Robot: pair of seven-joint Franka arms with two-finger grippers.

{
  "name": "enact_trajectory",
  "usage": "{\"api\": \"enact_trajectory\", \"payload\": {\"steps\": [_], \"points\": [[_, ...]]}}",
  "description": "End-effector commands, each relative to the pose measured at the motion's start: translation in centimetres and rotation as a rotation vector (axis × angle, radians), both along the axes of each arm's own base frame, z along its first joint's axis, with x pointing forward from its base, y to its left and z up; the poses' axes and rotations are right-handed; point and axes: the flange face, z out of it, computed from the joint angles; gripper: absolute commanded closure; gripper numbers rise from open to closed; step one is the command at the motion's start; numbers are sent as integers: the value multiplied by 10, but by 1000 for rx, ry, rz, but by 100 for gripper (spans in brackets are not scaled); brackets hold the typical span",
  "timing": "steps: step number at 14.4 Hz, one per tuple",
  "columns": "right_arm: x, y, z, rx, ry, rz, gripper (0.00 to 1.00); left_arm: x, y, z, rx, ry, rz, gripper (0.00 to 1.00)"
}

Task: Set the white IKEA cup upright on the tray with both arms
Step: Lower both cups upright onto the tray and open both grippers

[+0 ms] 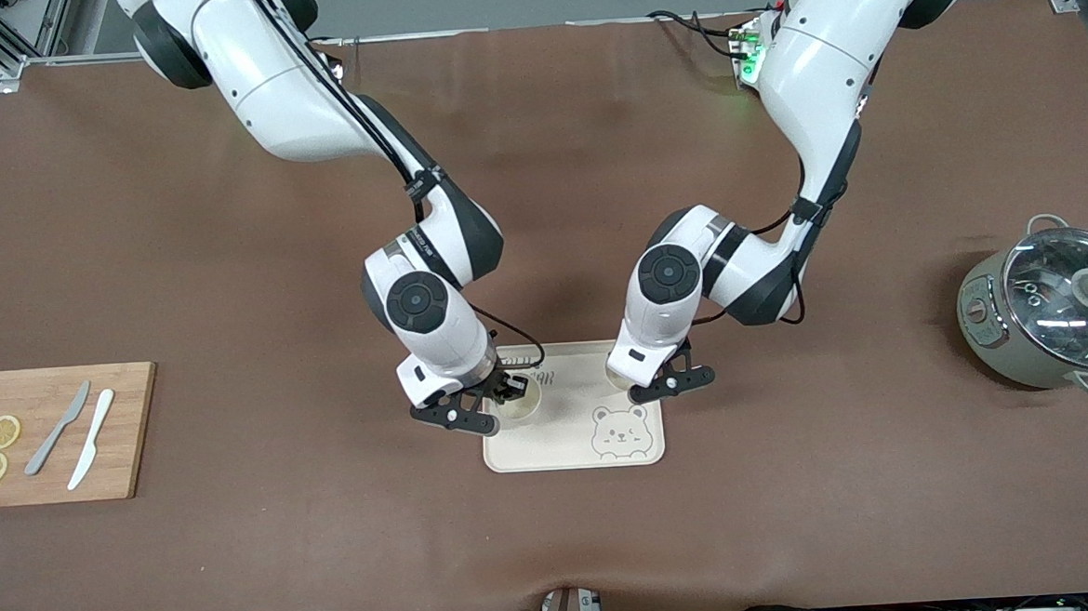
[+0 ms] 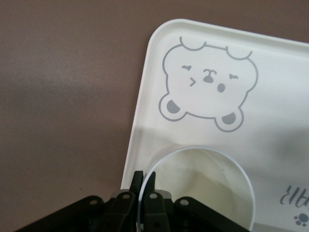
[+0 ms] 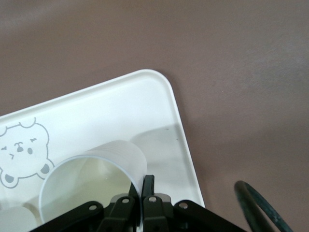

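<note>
The cream tray [image 1: 570, 448] with the bear drawing lies at the table's middle, nearer the front camera. One white cup stands on it; my right gripper holds another tilted just above it. My right gripper [image 1: 500, 399] is shut on the rim of one white cup [image 1: 524, 404] at the tray's corner toward the right arm's end. In the right wrist view the gripper [image 3: 143, 186] pinches this cup's [image 3: 91, 179] wall, one finger inside. My left gripper [image 1: 662, 381] is shut on the rim of the second cup [image 1: 615, 374], mostly hidden by the hand. The left wrist view shows the gripper [image 2: 144, 178] pinching that upright cup [image 2: 203, 193] on the tray [image 2: 145, 96].
A wooden cutting board [image 1: 131, 430] with two lemon slices [image 1: 1, 432] and two knives [image 1: 90, 439] lies at the right arm's end. A grey pot with a glass lid [image 1: 1052, 307] stands at the left arm's end. A black cable [image 3: 256, 205] loops near the right wrist.
</note>
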Motion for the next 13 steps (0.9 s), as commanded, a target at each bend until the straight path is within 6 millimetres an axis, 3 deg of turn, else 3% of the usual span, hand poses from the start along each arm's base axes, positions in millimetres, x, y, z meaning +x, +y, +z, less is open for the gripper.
{"api": "enact_trajectory", "payload": {"steps": [1, 5, 9, 10, 11, 12, 13], "points": [[6, 3, -11, -25, -23, -5, 100, 4, -7, 0, 8, -39, 10, 100], [1, 7, -17, -38, -22, -3, 100, 5, -8, 2, -7, -50, 24, 100], [3, 3, -18, -39, -21, -7, 100, 6, -9, -9, -29, -61, 24, 100], [3, 3, -18, -40, -21, -6, 61, 6, -9, -13, -32, -61, 24, 100], [4, 2, -19, -40, -21, -9, 15, 6, -10, -15, -34, -58, 26, 100], [3, 3, -19, -49, -28, -1, 0, 6, -9, -15, -36, -62, 32, 100], [3, 3, -17, -61, -37, 9, 0, 7, -10, -15, -39, -65, 33, 100]]}}
